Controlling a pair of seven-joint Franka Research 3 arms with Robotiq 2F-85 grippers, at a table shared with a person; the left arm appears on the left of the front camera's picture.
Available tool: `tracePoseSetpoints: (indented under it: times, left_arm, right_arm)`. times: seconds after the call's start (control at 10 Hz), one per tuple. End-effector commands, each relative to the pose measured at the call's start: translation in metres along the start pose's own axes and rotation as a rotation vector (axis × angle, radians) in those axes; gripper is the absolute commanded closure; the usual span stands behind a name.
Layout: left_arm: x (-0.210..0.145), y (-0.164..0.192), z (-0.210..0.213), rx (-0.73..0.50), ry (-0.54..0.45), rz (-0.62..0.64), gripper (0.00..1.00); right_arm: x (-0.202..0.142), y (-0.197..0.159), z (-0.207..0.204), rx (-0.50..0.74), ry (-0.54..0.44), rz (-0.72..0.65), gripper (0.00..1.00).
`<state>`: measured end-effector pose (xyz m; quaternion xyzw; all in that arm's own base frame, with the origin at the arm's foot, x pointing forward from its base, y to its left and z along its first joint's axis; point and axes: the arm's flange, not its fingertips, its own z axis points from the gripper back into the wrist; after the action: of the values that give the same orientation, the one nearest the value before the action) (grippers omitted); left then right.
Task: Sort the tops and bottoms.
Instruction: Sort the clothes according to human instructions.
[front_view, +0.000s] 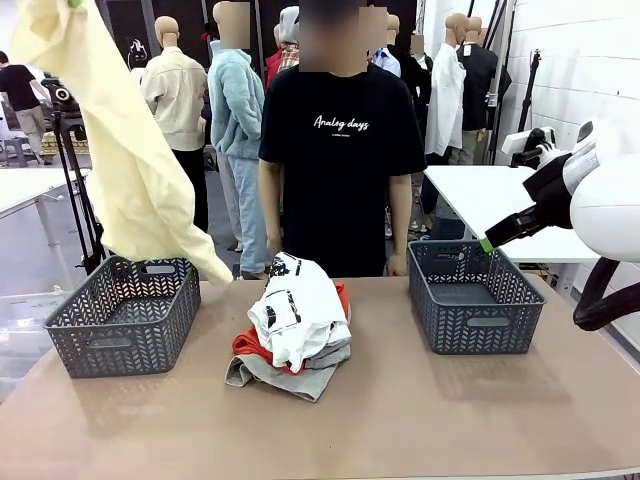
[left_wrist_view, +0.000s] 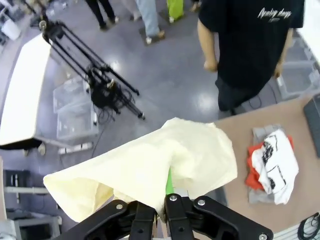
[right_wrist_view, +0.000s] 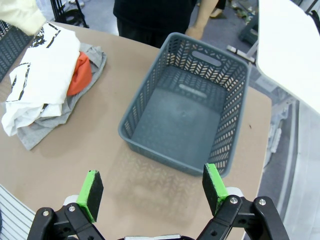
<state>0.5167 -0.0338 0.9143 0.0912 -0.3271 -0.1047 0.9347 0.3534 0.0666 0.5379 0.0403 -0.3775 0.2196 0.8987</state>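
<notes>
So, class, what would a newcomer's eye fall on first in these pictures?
The cream garment pinched in the left gripper, hanging high over the left basket, grabs attention first. Next the clothes pile mid-table, a white printed T-shirt on top. The right gripper hovers open above the right basket.

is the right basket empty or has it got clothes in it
Empty: the right wrist view looks down into the right basket, and its grey floor is bare.

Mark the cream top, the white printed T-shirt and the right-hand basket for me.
cream top (front_view: 130, 150), front view, middle of the hanging cloth.
white printed T-shirt (front_view: 305, 315), front view, top fold on the pile.
right-hand basket (front_view: 450, 325), front view, its near wall.
</notes>
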Motion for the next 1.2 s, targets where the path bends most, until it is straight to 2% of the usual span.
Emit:
tracePoseSetpoints:
  times: [0.0, 0.1, 0.2, 0.4, 0.5, 0.6, 0.7, 0.8, 1.1]
  left_arm:
    - [0.012, 0.013, -0.002, 0.097, 0.109, -0.013, 1.0]
    - [-0.004, 0.007, -0.028, 0.163, 0.206, -0.034, 1.0]
    - [-0.028, 0.0, -0.053, 0.144, 0.325, -0.065, 1.0]
    - [-0.067, -0.033, -0.093, 0.046, 0.443, -0.126, 1.0]
    - [-0.088, -0.04, -0.113, 0.094, 0.499, -0.141, 1.0]
    - [-0.109, -0.051, -0.131, 0.08, 0.566, -0.183, 1.0]
    - [-0.12, -0.06, -0.137, 0.003, 0.625, -0.209, 1.0]
    - [-0.032, -0.042, -0.115, 0.051, 0.54, -0.119, 1.0]
    - [-0.032, -0.042, -0.115, 0.051, 0.54, -0.119, 1.0]
  right_arm:
    - [0.0, -0.001, -0.002, 0.002, 0.0, 0.003, 0.0]
    - [0.0, -0.001, -0.002, 0.002, 0.0, 0.003, 0.0]
    - [0.0, -0.001, -0.002, 0.002, 0.0, 0.003, 0.0]
    - [0.0, -0.001, -0.002, 0.002, 0.0, 0.003, 0.0]
    - [0.0, -0.001, -0.002, 0.002, 0.0, 0.003, 0.0]
    - [0.0, -0.001, -0.002, 0.002, 0.0, 0.003, 0.0]
    - [0.0, -0.001, -0.002, 0.002, 0.0, 0.003, 0.0]
    - [0.0, -0.001, -0.002, 0.002, 0.0, 0.003, 0.0]
    - [0.0, -0.001, -0.002, 0.002, 0.0, 0.003, 0.0]
